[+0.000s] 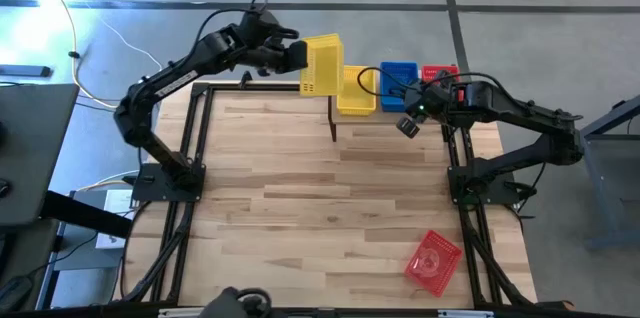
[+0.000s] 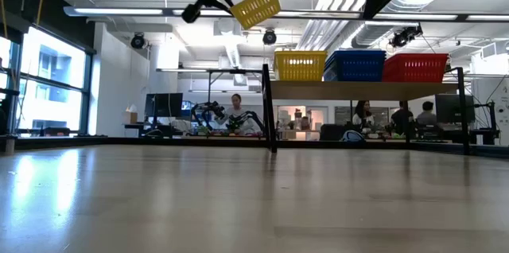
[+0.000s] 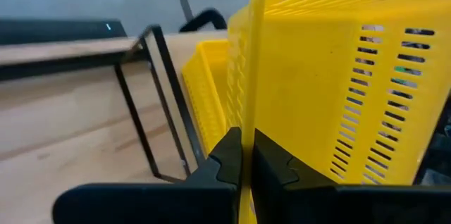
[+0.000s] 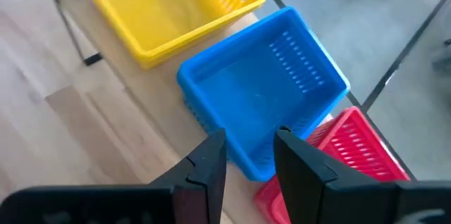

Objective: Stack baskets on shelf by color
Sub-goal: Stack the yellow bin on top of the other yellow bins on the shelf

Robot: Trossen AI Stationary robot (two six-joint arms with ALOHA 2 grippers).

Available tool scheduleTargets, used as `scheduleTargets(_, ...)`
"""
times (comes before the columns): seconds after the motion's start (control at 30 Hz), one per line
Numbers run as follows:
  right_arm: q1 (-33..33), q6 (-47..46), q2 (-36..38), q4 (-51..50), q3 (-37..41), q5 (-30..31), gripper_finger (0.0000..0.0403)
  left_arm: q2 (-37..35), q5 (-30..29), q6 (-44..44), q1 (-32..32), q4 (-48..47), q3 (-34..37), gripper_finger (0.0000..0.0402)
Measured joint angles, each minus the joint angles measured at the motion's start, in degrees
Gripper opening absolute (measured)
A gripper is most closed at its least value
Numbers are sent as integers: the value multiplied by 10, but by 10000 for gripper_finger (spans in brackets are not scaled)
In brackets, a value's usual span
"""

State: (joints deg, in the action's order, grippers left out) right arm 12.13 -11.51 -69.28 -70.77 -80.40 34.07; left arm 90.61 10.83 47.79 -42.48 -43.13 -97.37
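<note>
My left gripper (image 1: pixel 298 56) is shut on a yellow mesh basket (image 1: pixel 321 65), held high near the left end of the shelf (image 2: pixel 358 90); the low view shows this basket (image 2: pixel 256 6) tilted in the air. On the shelf plank sit a yellow basket (image 1: pixel 357 93), a blue one (image 1: pixel 398 80) and a red one (image 1: pixel 440 73), side by side on their bottoms. My right gripper (image 4: pixel 250 157) is open and hovers over the blue basket (image 4: pixel 261 97) without touching it. Another red basket (image 1: pixel 433 261) lies on the tabletop near the near right corner. My left gripper pinches the held yellow basket by its rim (image 3: pixel 247 129) between the two fingers, one finger (image 3: pixel 227 157) on each side of the thin edge. The fingers come slanting down from the table's left. The basket is lifted clear and tilted, above the height of the shelf baskets.
The shelf stands on thin black legs (image 2: pixel 269 110) along the table's far edge. The wide wooden tabletop (image 1: pixel 330 198) lies in front of it. People sit at desks in the room behind (image 2: pixel 235 114).
</note>
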Motion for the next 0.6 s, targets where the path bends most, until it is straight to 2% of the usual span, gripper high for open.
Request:
scheduleTargets(0.2,26,16,0,7,0,3,105,59,42,21,-6,1,-47,2)
scheduleTargets(0.6,52,11,0,9,0,3,105,166,81,46,-2,0,-170,3)
